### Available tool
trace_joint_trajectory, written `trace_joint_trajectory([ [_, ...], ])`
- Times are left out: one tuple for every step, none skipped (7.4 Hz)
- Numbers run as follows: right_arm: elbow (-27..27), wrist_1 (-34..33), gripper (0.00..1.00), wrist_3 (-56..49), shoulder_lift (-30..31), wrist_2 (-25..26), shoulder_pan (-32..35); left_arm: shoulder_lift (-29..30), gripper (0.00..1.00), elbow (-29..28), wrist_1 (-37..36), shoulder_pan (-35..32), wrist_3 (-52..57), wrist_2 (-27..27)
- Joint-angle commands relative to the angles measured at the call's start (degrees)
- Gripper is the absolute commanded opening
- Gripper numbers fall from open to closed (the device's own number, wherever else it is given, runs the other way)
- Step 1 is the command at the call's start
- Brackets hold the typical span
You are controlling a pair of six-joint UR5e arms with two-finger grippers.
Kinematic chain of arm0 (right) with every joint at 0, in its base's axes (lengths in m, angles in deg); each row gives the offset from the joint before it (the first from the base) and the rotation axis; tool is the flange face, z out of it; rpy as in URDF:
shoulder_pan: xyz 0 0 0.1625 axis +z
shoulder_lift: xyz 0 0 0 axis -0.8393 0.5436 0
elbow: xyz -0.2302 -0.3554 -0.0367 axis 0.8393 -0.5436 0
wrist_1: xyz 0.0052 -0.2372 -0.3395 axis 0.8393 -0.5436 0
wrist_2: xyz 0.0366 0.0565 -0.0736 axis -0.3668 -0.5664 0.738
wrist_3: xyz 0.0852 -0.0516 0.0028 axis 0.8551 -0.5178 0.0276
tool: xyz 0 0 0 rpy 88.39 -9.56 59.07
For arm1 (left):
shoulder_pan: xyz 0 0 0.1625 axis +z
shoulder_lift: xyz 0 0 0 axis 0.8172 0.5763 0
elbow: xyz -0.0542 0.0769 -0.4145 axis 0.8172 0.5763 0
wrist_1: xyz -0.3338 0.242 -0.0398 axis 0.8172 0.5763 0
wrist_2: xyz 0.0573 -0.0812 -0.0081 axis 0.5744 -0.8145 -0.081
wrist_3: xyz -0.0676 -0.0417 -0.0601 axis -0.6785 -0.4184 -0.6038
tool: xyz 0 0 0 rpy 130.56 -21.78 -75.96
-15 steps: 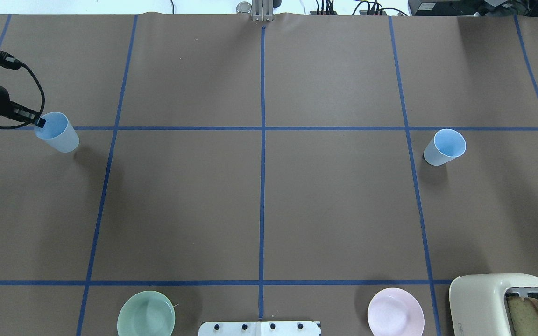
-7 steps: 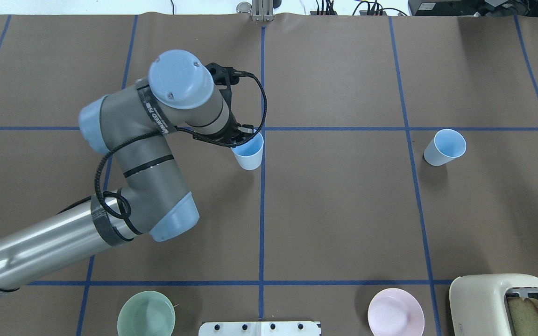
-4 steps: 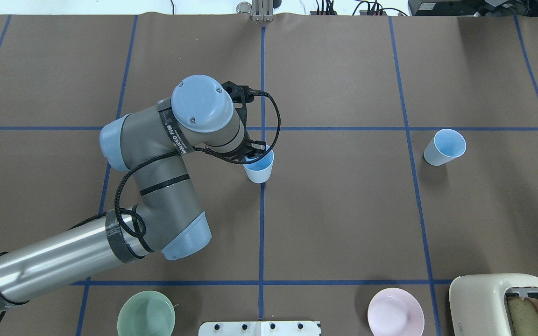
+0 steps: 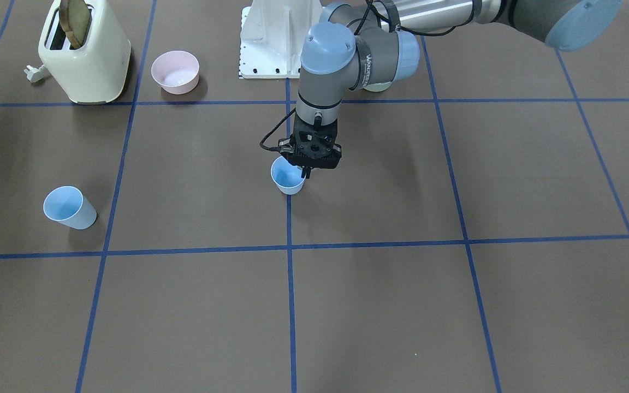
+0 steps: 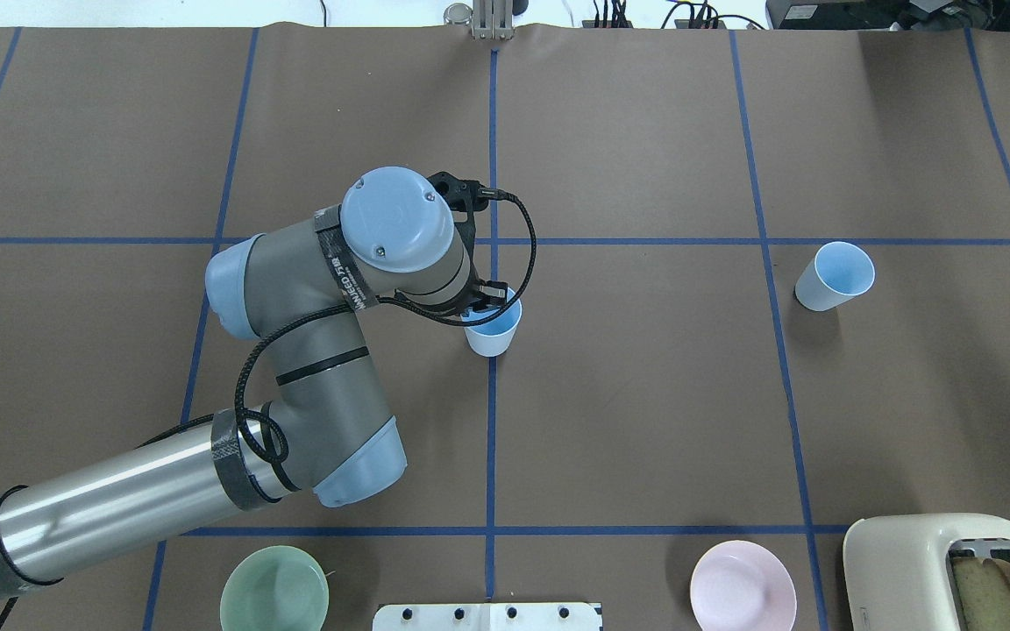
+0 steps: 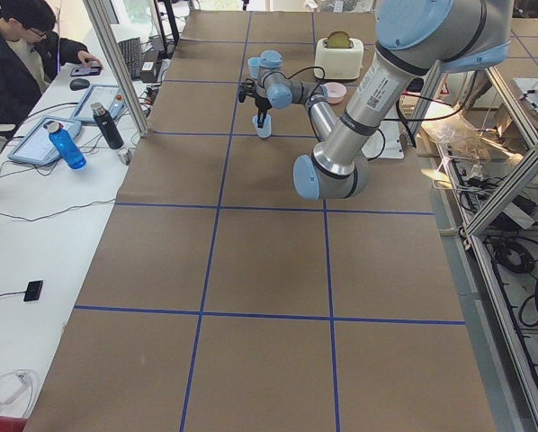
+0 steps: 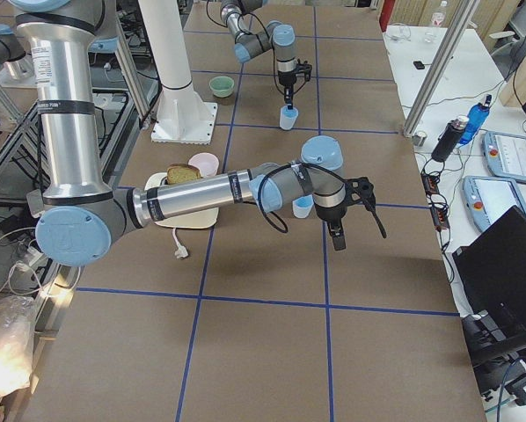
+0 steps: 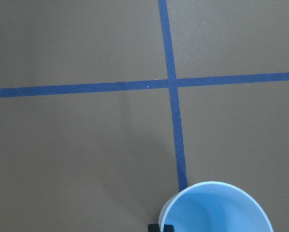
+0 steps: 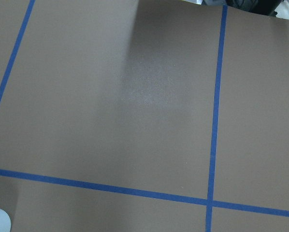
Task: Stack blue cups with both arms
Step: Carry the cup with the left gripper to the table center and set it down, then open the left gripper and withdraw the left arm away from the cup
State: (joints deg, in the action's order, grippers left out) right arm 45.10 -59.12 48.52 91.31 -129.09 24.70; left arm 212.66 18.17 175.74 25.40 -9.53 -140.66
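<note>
My left gripper (image 5: 483, 304) is shut on the rim of one blue cup (image 5: 494, 329), upright on the table's centre line. It also shows in the front view (image 4: 287, 177), low over or on the table; I cannot tell which. The left wrist view shows the cup's rim (image 8: 217, 210) with one fingertip (image 8: 161, 227) on each side of it. The second blue cup (image 5: 834, 276) stands upright on the right side. In the exterior right view my right gripper (image 7: 336, 239) hangs just beside that cup (image 7: 303, 208); I cannot tell whether it is open or shut.
A cream toaster (image 5: 943, 570) with bread stands at the near right corner. A pink bowl (image 5: 742, 587) and a pale-green bowl (image 5: 274, 589) sit near the white base pedestal (image 5: 487, 616). An operator (image 6: 17, 54) sits beyond the table's far side.
My left arm has carried its blue cup from the table's far left to the centre line, then a little nearer the robot. The second cup has not moved.
</note>
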Motion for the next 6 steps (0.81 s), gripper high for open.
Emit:
trace_joint_trajectory([
  [-0.1,0.0,1.0,0.0,-0.1,0.0,0.0,-0.4,0.7,0.0,0.4,0.3,0.2,1.0],
  [-0.1,-0.1,1.0,0.1,-0.1,0.0,0.0,-0.5,0.97,0.9,0.4,0.2,0.5,1.2],
  [-0.1,-0.1,1.0,0.1,-0.1,-0.1,0.0,-0.6,0.98,3.7,-0.2,-0.6,2.0,0.8],
  [-0.1,-0.1,1.0,0.1,-0.1,-0.2,-0.5,-2.0,0.98,5.4,-1.0,-3.9,5.1,-0.2],
  [0.0,0.0,1.0,0.1,-0.1,-0.5,-0.8,-4.1,0.98,7.6,-4.8,-8.7,9.8,-5.1],
  [1.4,-0.2,1.0,0.1,-0.1,-2.6,-1.0,-7.9,0.98,11.1,-8.6,-14.7,16.3,-10.1],
])
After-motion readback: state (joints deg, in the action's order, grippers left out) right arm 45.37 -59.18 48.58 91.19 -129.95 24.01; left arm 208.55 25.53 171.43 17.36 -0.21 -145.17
